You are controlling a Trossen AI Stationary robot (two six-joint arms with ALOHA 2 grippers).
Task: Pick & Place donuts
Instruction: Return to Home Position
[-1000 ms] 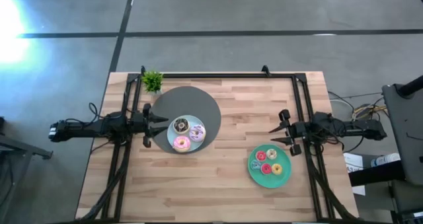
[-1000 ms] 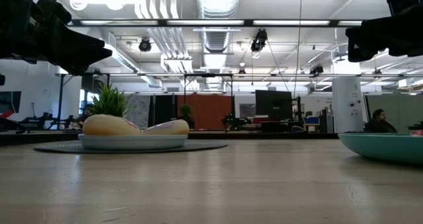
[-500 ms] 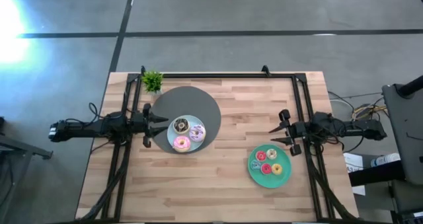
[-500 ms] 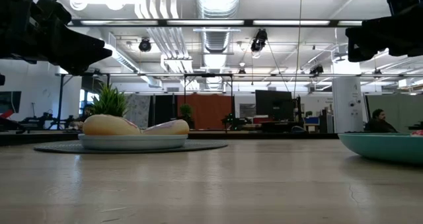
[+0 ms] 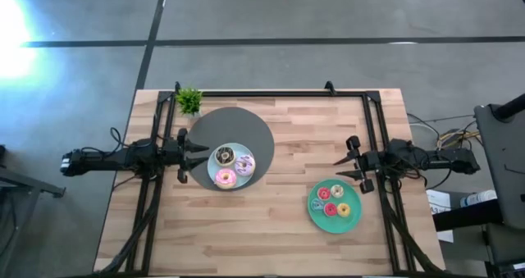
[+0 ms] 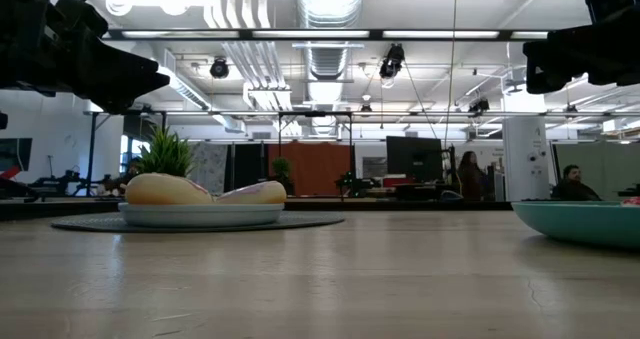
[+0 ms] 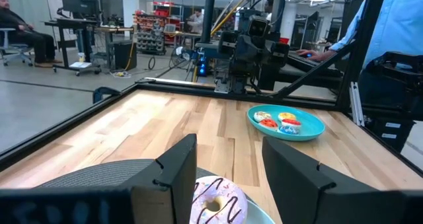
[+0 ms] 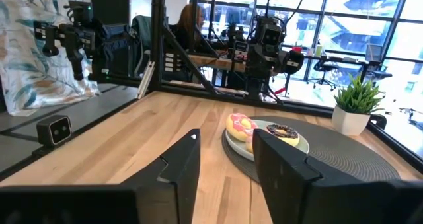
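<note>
Three donuts lie on the light-blue plate [image 5: 247, 175] on the round grey mat: a dark-topped one [image 5: 223, 156], a whitish-lilac one [image 5: 244, 164] and a pink one [image 5: 225, 178]. Several small donuts, red, yellow and whitish, lie on the green plate [image 5: 315, 215] at the right. My left gripper [image 5: 195, 157] is open, above the table just left of the light-blue plate. My right gripper [image 5: 340, 168] is open, above the table up and right of the green plate. Both are empty.
A small potted plant [image 5: 189, 101] stands at the far left of the table, behind the grey mat [image 5: 246, 124]. Black frame rails [image 5: 271, 93] run along the far edge and both sides. Bare wood lies between the two plates.
</note>
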